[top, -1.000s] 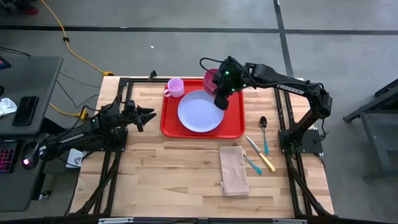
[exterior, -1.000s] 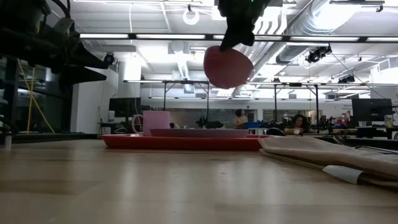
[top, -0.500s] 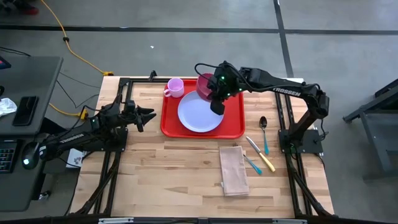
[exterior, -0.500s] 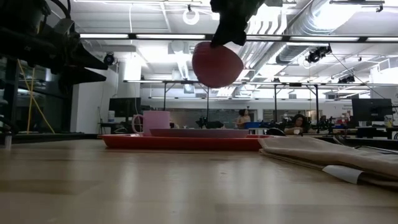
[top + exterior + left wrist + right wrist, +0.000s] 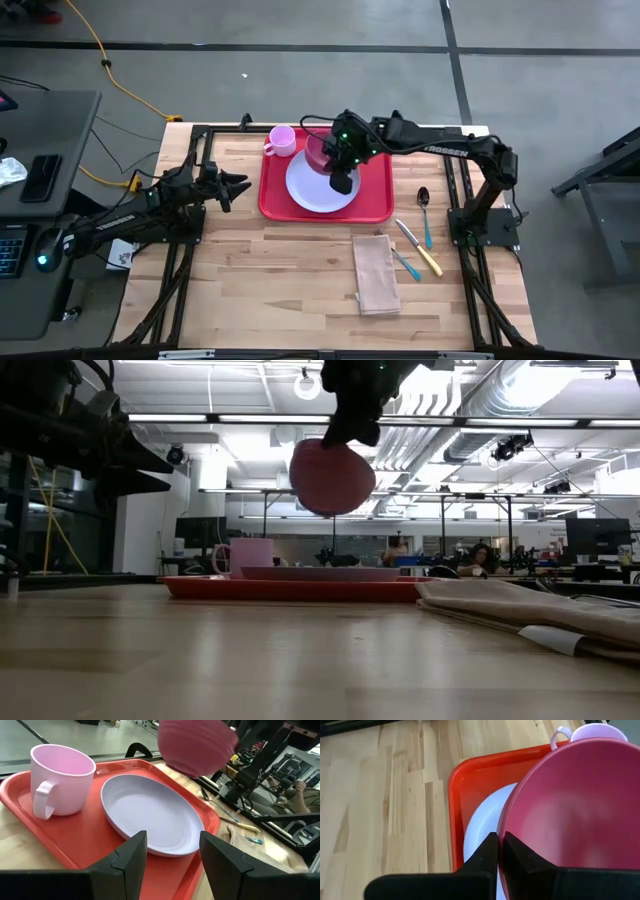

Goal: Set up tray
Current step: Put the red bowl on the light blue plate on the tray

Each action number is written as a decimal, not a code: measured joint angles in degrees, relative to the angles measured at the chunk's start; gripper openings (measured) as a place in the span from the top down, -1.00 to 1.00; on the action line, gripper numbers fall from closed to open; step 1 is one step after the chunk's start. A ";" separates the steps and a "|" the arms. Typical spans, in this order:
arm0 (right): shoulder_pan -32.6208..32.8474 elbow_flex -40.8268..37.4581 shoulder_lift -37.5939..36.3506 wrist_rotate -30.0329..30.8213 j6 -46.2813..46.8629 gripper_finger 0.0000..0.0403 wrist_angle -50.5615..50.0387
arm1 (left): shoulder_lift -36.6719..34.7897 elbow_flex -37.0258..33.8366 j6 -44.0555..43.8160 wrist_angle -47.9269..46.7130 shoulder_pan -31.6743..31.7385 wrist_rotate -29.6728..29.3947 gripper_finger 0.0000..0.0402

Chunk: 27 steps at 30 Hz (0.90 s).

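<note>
Carrying a dark pink bowl [image 5: 320,152] by its rim, our right gripper [image 5: 340,172] is hanging above the lavender plate [image 5: 318,187], its two fingers pressed together with the bowl's thin wall pinched between them, as the right wrist view is showing. In the low view the bowl is floating clear of everything below it, well above the plate. We are seeing the tray [image 5: 378,210] lying flat on the wooden table [image 5: 280,270], toward its far edge and about midway between the two arms, already bearing the plate at its centre and a pale pink mug [image 5: 281,140] in its far left corner. Our left gripper [image 5: 238,184] is waiting with fingers spread, holding nothing, just beside the tray's left edge and pointing at it. On the bare table to the right of the tray are lying a spoon [image 5: 424,198], a fork and a knife, and a folded brown napkin [image 5: 375,272] nearer the front. We are judging the tray to be light, stiff plastic with a smooth, probably slippery face, so things set on it may slide if it is nudged. If we are to move it, we are thinking the low raised rim along a long side is the place to pinch it, keeping it level because of its load.
</note>
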 joint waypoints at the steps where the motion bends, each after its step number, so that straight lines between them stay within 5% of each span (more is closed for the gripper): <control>1: 0.02 0.00 0.28 -0.07 0.02 1.00 0.07 | 0.00 0.00 0.04 0.00 0.02 0.00 -0.05; 27: 0.54 -0.02 5.53 -0.95 -1.50 1.00 1.49 | 0.00 0.00 0.04 0.03 0.00 0.00 -0.05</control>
